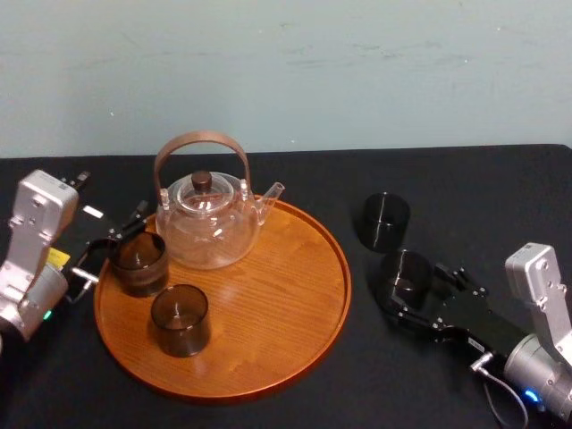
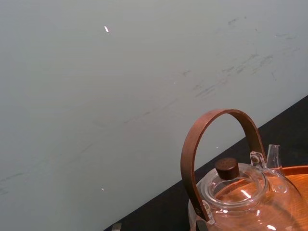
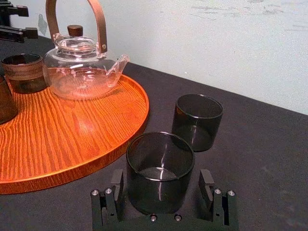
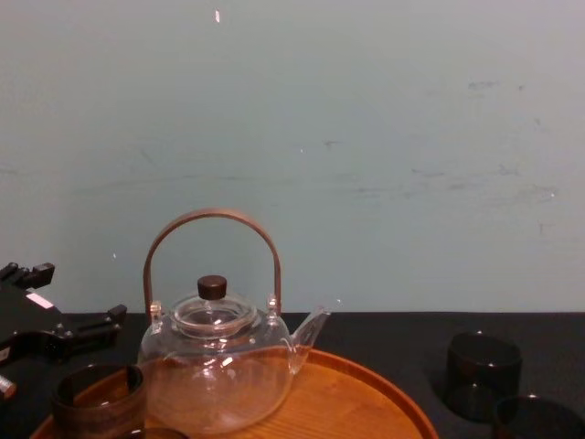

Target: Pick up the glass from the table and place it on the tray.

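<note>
Though glass [image 1: 404,273] not yet lifted from table [image 1: 447,188], it is straddled by right gripper [image 3: 162,179], fingers unclenched; clamping, lift, placing on tray [image 1: 347,286] left. Left gripper [image 1: 112,243] parked by tray, fingers released.

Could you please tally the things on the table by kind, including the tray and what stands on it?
Round wooden tray: 1
Clear glass teapot: 1
Dark glasses: 4. On the tray are the left glass and the front glass. On the table are the far glass and the near glass, which stands between the open fingers of the right hand.
Total: 6
</note>
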